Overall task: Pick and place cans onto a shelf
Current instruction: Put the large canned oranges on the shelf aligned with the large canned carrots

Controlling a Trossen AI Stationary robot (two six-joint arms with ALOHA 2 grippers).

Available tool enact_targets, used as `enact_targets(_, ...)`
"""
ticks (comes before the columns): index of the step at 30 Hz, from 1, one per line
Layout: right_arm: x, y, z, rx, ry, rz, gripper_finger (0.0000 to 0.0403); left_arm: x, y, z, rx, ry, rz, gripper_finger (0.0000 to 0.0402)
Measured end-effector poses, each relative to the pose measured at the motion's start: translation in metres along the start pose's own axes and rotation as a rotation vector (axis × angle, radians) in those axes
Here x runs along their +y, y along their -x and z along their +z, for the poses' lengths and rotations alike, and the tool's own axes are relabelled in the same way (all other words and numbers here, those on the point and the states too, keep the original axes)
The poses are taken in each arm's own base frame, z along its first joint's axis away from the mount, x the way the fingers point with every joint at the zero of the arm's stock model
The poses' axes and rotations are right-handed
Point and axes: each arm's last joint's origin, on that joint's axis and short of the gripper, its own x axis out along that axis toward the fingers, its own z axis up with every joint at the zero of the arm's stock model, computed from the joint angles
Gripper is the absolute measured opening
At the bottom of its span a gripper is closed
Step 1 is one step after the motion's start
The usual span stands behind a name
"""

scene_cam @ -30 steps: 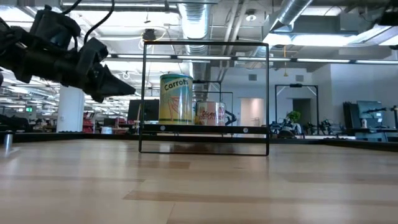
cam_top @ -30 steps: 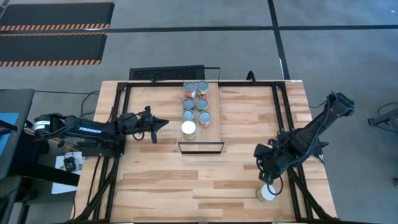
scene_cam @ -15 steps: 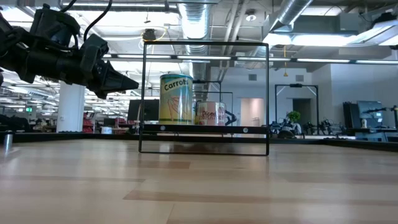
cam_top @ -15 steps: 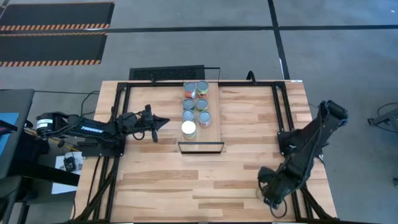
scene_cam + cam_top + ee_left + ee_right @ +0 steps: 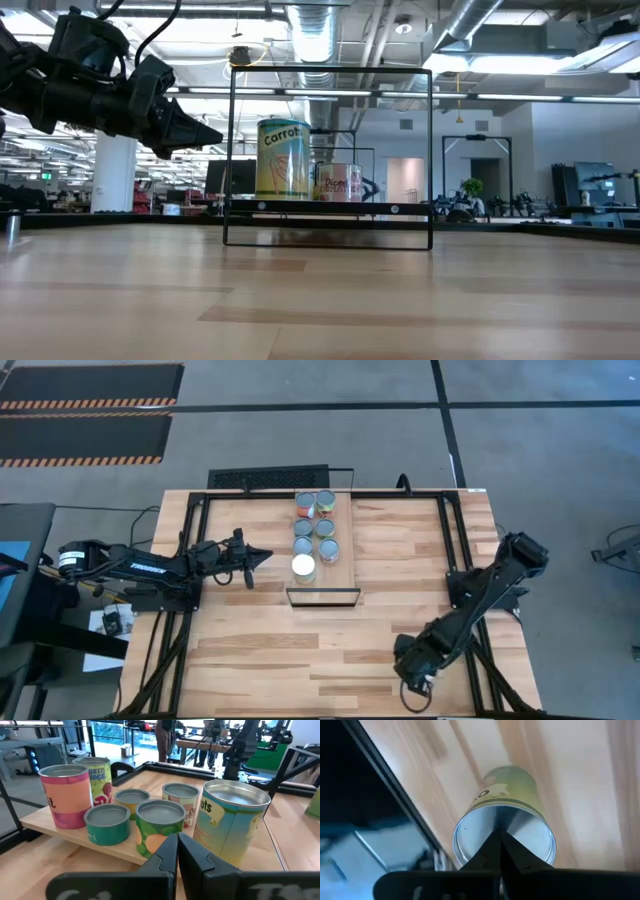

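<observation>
The shelf (image 5: 342,565) is a light-wood plank on a black frame at the table's far middle, and it carries several cans (image 5: 303,567). They also show in the low view (image 5: 283,160) and the left wrist view (image 5: 227,822). My left gripper (image 5: 264,557) is shut and hovers left of the shelf, pointing at it. My right gripper (image 5: 408,678) is shut near the table's near edge. In the right wrist view its tips (image 5: 498,836) stand over the silvery lid end of a green-yellow can (image 5: 507,785). That can stands upright, lid toward the camera, and is hidden in the high view. My right gripper's shut fingertips overlap the can's lid (image 5: 532,840) in its wrist view. I cannot tell whether they touch it.
The table's black frame rail (image 5: 385,790) runs close beside the green-yellow can, with the floor beyond it. The shelf's near end (image 5: 322,598) is a bare black frame loop. Bare tabletop (image 5: 300,650) lies between the shelf and the near edge.
My right gripper has gone toward the table's near edge, over the white-lidded can that stood there, then a little toward the left edge. The arm now hides that can in the high view.
</observation>
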Motion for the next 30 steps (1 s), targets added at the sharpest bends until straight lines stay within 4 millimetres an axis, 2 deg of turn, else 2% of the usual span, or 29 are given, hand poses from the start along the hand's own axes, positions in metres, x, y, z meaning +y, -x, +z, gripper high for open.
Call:
enact_targets(7,-0.012,0.018,0.018,-0.237,0.006,-0.031,0.0013,0.000,0.000,0.000,0.004,-0.002,0.001,0.0002)
enact_targets(10,-0.015,0.029,0.017,-0.277,0.005,0.007,0.0020,0.000,0.000,-0.001,0.008,-0.004,0.008,0.0002)
enact_targets(14,-0.015,0.035,0.010,-0.283,0.017,0.029,0.0039,0.001,0.000,-0.001,0.009,-0.004,0.019,0.0002)
enact_targets(27,-0.007,0.005,-0.006,-0.208,0.167,-0.156,0.0171,0.001,0.000,-0.001,0.008,-0.012,0.021,0.0002)
enact_targets(30,-0.006,0.007,-0.009,-0.225,0.178,-0.159,0.0187,0.001,0.000,-0.001,0.008,-0.012,0.021,0.0002)
